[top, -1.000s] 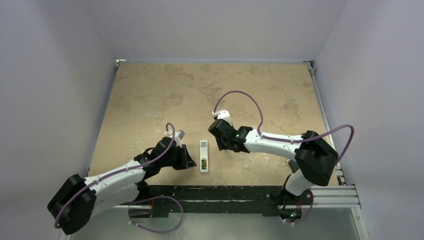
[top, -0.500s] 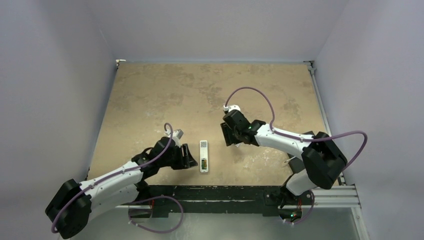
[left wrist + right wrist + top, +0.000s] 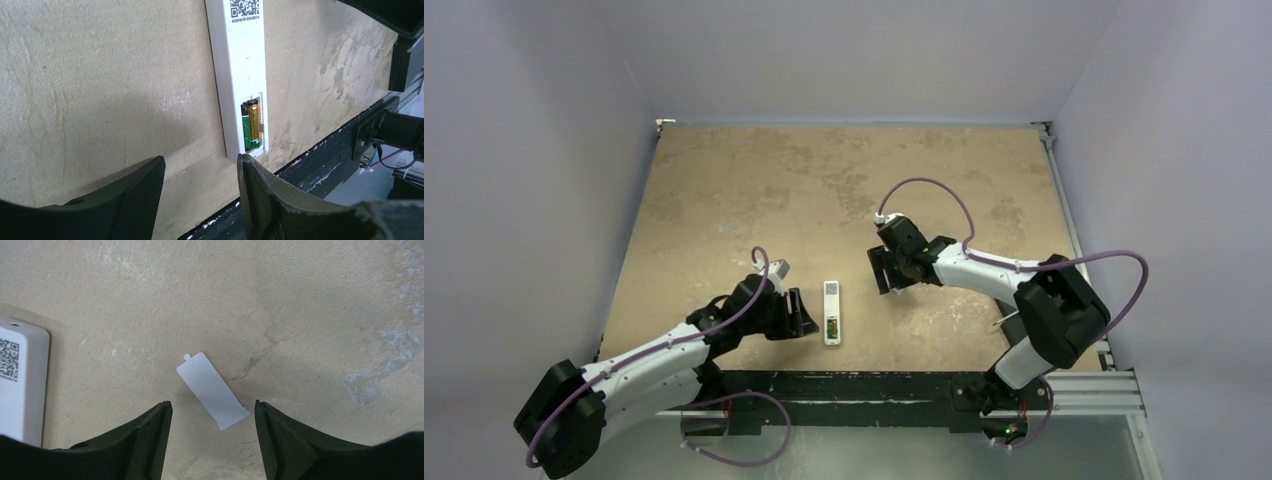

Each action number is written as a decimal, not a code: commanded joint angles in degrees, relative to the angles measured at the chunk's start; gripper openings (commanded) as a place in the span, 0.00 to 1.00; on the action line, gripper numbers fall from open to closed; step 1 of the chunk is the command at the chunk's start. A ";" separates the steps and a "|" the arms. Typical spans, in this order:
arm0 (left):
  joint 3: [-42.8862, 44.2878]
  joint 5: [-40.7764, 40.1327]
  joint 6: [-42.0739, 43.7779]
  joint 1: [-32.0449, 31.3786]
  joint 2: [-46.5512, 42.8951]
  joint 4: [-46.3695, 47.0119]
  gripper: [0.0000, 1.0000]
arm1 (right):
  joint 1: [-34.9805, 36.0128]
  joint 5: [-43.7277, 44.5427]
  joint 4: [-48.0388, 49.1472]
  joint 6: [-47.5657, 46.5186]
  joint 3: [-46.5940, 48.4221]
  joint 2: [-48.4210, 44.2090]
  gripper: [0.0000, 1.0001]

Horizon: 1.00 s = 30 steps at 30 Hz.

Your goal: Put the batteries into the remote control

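The white remote control [image 3: 831, 312] lies back-up near the table's front edge. In the left wrist view the remote [image 3: 239, 75] shows a QR label and an uncovered recess. Two batteries lie side by side in the recess, a dark one [image 3: 245, 127] and a gold one [image 3: 254, 122]. My left gripper [image 3: 805, 318] is open and empty just left of the remote's near end; it also shows in its wrist view [image 3: 200, 164]. My right gripper [image 3: 881, 270] is open to the right of the remote. In its wrist view the right gripper [image 3: 213, 407] hangs over a flat white battery cover [image 3: 210, 387] lying on the table.
The tan mottled table [image 3: 824, 180] is bare toward the back. A black rail [image 3: 874, 385] runs along its front edge and a metal rail [image 3: 1064, 200] along its right side. Grey walls close in the left, back and right.
My right gripper has moved right and a little farther back, away from the remote, with its elbow swinging out. The left arm and the remote have hardly moved.
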 commanded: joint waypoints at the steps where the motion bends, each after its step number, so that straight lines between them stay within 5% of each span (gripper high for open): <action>1: 2.48 -0.78 0.69 -0.28 -0.59 -0.56 0.56 | -0.93 -1.29 1.54 -1.46 0.88 0.61 0.70; 18: 3.15 -1.11 1.21 -0.27 -1.41 -2.21 0.58 | -1.88 -4.27 1.91 -2.88 1.13 3.32 0.70; 30: 2.94 -1.30 1.16 -0.26 -2.10 -2.54 0.58 | -1.79 -0.95 -0.59 -2.45 0.81 3.27 0.59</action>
